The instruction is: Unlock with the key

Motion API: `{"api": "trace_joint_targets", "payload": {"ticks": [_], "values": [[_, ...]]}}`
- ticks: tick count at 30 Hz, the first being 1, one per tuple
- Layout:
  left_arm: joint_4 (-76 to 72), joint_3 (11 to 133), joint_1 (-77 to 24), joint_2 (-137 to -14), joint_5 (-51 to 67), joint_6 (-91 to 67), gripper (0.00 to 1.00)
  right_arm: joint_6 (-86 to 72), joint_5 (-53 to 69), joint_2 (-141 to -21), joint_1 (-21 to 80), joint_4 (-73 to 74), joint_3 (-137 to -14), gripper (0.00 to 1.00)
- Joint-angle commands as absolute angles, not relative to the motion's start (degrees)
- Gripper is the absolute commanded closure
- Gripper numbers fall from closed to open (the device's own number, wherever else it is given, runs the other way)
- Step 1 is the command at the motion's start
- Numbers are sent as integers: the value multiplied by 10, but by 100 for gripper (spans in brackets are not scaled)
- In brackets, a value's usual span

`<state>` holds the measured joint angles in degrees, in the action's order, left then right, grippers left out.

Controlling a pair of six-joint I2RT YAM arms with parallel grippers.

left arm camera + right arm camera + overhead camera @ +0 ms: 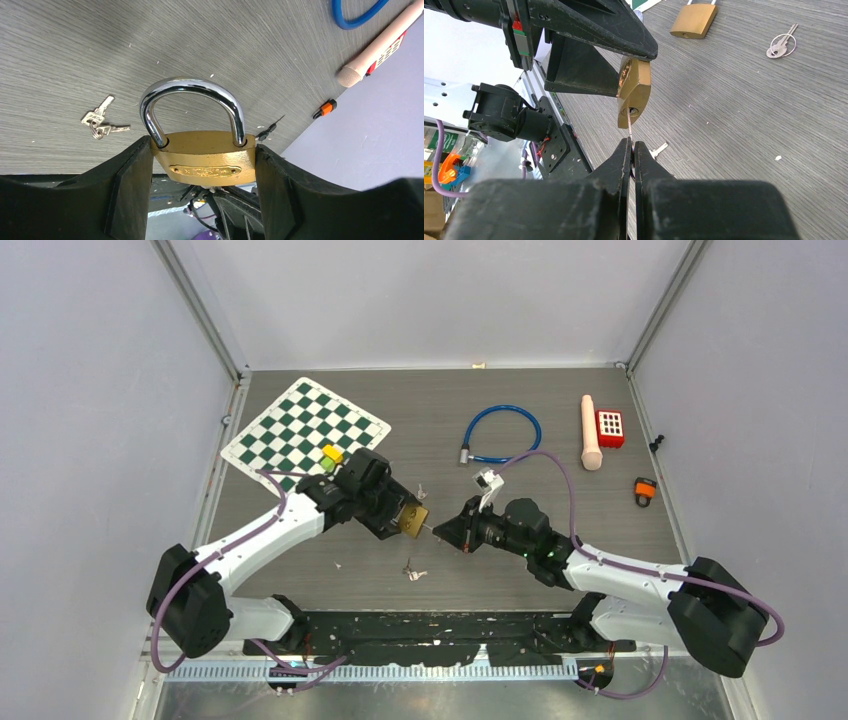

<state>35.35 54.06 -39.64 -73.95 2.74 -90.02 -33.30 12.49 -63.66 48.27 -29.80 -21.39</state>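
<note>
The left claw (403,517) was clamped on the brass padlock (205,159), one finger against each narrow side of the body. In the left wrist view the padlock sat at the lower middle of the frame, above the worktop (75,60). Its steel shackle (192,95) arched upward with both legs running into the body.

The right claw (632,146) was pressed together on the key (629,125), of which only the thin blade showed beyond the fingertips. In the right wrist view the blade ran straight up from the claw to the keyhole (628,111) in the underside of the padlock, at the middle of the frame. Its tip met the keyhole, but how far in it sat I could not tell. In the top view the two claws faced each other at the centre of the frame, the padlock between them.

A small bunch of keys (413,572) lay on the worktop just below that meeting point. A second padlock (694,20) and a key ring (781,45) lay at the top of the right wrist view.

A chessboard (305,428) lay at the upper left of the top view. A blue cable loop (503,433) lay at the upper middle. A beige rod (591,432) and a red block (610,427) were side by side at the upper right.
</note>
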Motion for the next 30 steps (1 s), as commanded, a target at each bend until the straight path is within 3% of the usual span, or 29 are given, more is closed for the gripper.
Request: {"api": "trace_joint_targets", "payload": {"ticks": [1, 30], "values": [[295, 545, -397, -708, 50, -916, 100, -329, 125, -638, 485, -312, -242, 95], [292, 538, -398, -700, 38, -919, 100, -316, 139, -627, 492, -295, -243, 95]]}}
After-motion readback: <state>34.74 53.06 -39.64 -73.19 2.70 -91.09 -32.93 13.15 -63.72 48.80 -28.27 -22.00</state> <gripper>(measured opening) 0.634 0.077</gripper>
